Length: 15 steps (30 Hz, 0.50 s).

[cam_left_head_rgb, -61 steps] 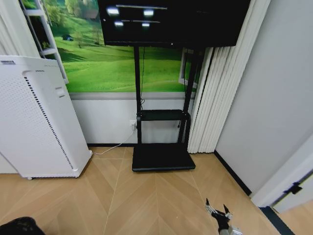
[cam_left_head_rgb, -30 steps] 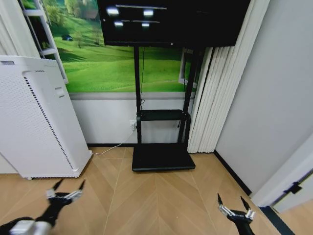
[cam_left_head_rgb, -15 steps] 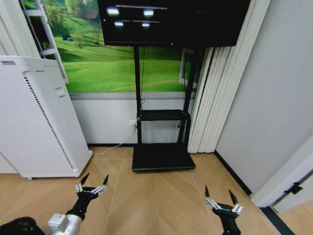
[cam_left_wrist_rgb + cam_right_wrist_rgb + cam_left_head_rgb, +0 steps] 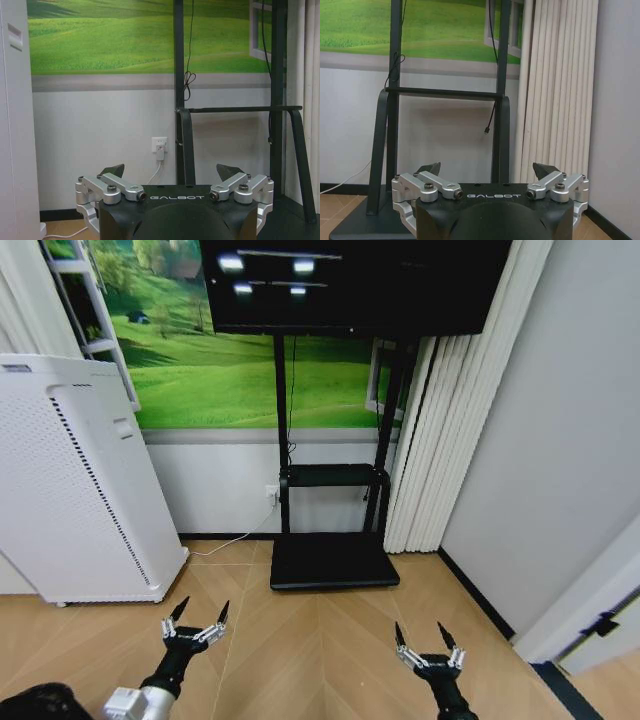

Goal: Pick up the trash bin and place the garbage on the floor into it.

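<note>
Two tools, left tool (image 4: 197,621) and right tool (image 4: 423,644), hover wide open, empty, over the floor (image 4: 300,640)

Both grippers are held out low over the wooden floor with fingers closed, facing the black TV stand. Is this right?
Not quite: the fingers are open, not closed. The head view shows the left gripper and right gripper spread wide over the tan chevron parquet floor, facing the black TV stand; both wrist views confirm it.

TV stand (image 4: 333,560): standing against wall.
Appliance (image 4: 70,480): sitting left of TV stand.
Curtain (image 4: 440,440): hanging just right of TV stand.
</note>
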### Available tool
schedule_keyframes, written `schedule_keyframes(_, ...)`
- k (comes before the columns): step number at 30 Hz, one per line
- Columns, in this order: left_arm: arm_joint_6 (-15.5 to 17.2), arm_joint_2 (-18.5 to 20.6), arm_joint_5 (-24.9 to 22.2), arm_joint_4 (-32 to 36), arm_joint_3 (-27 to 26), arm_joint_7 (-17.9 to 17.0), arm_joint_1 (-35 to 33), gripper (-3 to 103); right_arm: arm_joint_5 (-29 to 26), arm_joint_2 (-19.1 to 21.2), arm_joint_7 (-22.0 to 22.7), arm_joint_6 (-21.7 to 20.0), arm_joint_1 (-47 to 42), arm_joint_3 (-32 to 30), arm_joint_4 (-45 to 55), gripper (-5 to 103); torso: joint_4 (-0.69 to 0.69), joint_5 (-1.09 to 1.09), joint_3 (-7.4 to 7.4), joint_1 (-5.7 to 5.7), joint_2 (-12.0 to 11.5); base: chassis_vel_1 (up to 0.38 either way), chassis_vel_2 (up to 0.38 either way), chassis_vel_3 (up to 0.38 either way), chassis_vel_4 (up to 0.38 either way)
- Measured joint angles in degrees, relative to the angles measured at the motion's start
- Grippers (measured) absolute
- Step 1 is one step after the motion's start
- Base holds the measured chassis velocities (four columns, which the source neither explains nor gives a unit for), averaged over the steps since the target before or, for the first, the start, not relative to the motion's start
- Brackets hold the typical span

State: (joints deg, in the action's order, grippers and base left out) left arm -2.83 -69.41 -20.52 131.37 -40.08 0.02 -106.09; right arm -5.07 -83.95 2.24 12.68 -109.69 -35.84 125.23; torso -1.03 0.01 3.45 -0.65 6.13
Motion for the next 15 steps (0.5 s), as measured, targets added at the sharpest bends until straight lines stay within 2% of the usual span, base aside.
schedule_keyframes(15,0.10,0.01,-0.07,0.00,-0.11,-0.02,-0.02,100,-0.07,-0.04,0.00,-0.06,0.03,-0.08,-0.07,100,0.00,-0.01,0.00,0.00,0.00,0.000,0.000,0.000,0.000)
